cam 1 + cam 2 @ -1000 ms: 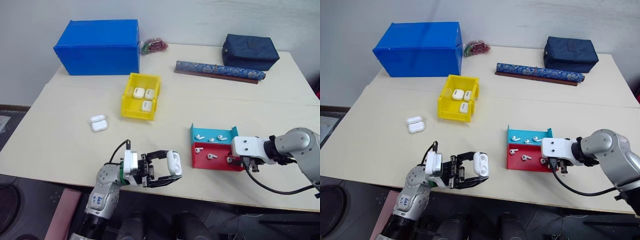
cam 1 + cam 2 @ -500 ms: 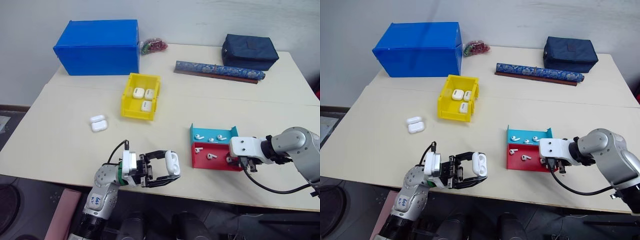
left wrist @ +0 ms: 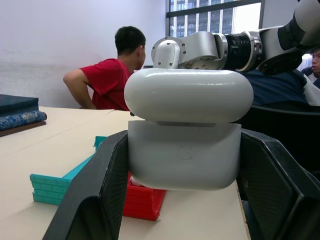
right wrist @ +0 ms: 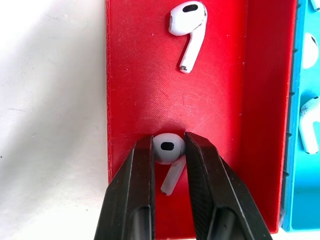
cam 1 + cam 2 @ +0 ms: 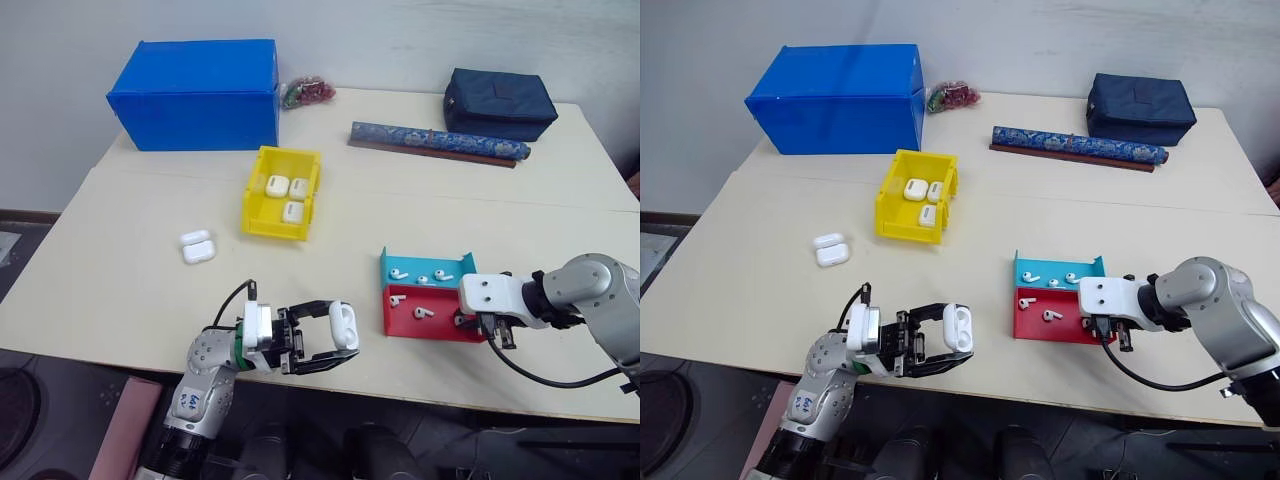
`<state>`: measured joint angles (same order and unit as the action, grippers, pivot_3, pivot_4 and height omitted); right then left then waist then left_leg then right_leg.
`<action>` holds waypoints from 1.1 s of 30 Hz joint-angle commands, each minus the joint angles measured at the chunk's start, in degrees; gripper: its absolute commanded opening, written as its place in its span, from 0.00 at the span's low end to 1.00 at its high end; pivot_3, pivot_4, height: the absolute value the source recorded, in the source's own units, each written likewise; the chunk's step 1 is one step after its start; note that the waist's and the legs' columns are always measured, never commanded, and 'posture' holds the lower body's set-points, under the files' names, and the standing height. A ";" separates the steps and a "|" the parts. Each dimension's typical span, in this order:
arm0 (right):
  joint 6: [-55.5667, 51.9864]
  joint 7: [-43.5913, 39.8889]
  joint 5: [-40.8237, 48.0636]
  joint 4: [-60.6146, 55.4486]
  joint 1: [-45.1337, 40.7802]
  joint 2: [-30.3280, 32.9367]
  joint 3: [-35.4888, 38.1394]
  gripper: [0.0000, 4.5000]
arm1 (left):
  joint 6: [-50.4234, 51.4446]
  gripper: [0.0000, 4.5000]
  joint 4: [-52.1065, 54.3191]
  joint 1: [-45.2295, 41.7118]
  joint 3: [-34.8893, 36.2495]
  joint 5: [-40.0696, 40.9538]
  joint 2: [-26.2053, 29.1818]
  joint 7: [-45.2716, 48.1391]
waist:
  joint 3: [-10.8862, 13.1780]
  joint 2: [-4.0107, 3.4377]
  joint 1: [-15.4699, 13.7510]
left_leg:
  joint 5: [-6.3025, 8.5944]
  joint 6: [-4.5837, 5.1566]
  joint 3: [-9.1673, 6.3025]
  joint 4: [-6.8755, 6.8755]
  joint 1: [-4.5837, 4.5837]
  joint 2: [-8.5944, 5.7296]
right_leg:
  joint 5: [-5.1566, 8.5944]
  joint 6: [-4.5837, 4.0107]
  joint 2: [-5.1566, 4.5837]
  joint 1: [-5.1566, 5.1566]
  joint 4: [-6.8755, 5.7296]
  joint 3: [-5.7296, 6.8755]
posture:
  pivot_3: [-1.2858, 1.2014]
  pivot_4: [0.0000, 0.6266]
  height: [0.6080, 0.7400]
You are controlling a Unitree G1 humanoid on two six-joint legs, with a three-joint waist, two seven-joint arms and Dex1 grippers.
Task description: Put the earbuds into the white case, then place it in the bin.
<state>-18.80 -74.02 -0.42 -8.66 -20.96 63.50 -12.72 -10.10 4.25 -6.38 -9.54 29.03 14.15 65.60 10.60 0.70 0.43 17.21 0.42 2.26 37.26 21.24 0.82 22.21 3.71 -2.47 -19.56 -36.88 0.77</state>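
A: Desk [image 5: 130, 280] scan, left side first. What's there?
B: Big blue box [image 5: 195, 93] at the back left, candy bag [image 5: 308, 92] beside it. Spare open case [image 5: 197, 246] lying loose on the desk. Yellow bin [image 5: 283, 192] just past it, three cases [image 5: 287, 197] inside.
A: Left end effector [image 5: 325, 340]?
B: Near the front edge, clamped tight on the white case [image 5: 343, 326]. Case sits between the two black fingers [image 3: 95, 200], lid [image 3: 188, 95] hinged open.
A: Centre and right?
B: Teal tray [image 5: 427, 268] and red tray [image 5: 432, 312] touching, side by side. Earbuds [image 5: 432, 276] in the teal one. Red one has loose earbuds too, one [image 4: 188, 25] lying clear.
A: Right end effector [image 4: 169, 147]?
B: Down in the red tray, fingers narrowed around one earbud [image 4: 168, 149], pinching its head. Stem pokes out between them. Bud is at the tray floor, can't tell if lifted.
A: Back right?
B: Patterned long roll [image 5: 438, 141] and a dark blue pouch [image 5: 499, 102]. Person in a red shirt [image 3: 112, 80] in the left wrist view, beyond the desk.
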 commanded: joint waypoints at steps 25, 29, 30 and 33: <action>1.48 20.32 48.61 -30.74 7.94 -39.79 21.80 0.10 | 9.34 0.62 -5.89 -18.88 2.02 10.15 -5.91 10.54 | 0.07 0.10 -0.10 | 0.00 -0.06 -0.16 -0.07 0.07 0.00 | -0.05 0.09 0.06 -0.05 -0.11 0.20 | 0.52 0.24 1.00; 4.34 19.96 45.49 -28.77 6.97 -41.27 18.02 0.10 | 10.40 0.62 -4.46 -18.25 2.15 9.90 -5.96 9.87 | 0.07 0.10 -0.13 | -0.01 -0.07 -0.17 -0.04 0.07 0.00 | -0.05 0.09 0.04 -0.05 -0.11 0.20 | 0.52 0.24 1.00; 4.82 19.84 44.98 -28.24 6.90 -41.32 17.50 0.10 | 10.51 0.62 -4.20 -18.22 2.22 9.83 -6.03 9.65 | 0.07 0.10 -0.13 | -0.01 -0.06 -0.17 -0.04 0.07 0.00 | -0.05 0.09 0.04 -0.04 -0.10 0.20 | 0.52 0.24 1.00; 6.35 19.53 43.76 -26.76 7.06 -41.36 16.53 0.10 | 10.82 0.62 -3.51 -18.28 2.41 9.78 -6.34 8.85 | 0.07 0.10 -0.14 | -0.01 -0.06 -0.17 -0.04 0.07 0.00 | -0.05 0.09 0.04 -0.05 -0.09 0.20 | 0.52 0.24 1.00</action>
<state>-14.33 -54.31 43.65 -35.04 -13.62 22.33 4.08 0.71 -2.26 -24.49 -7.67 38.33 7.99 74.99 10.66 0.80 0.29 17.20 0.36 2.09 37.21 21.31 0.82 22.16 3.80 -2.44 -19.60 -36.98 0.98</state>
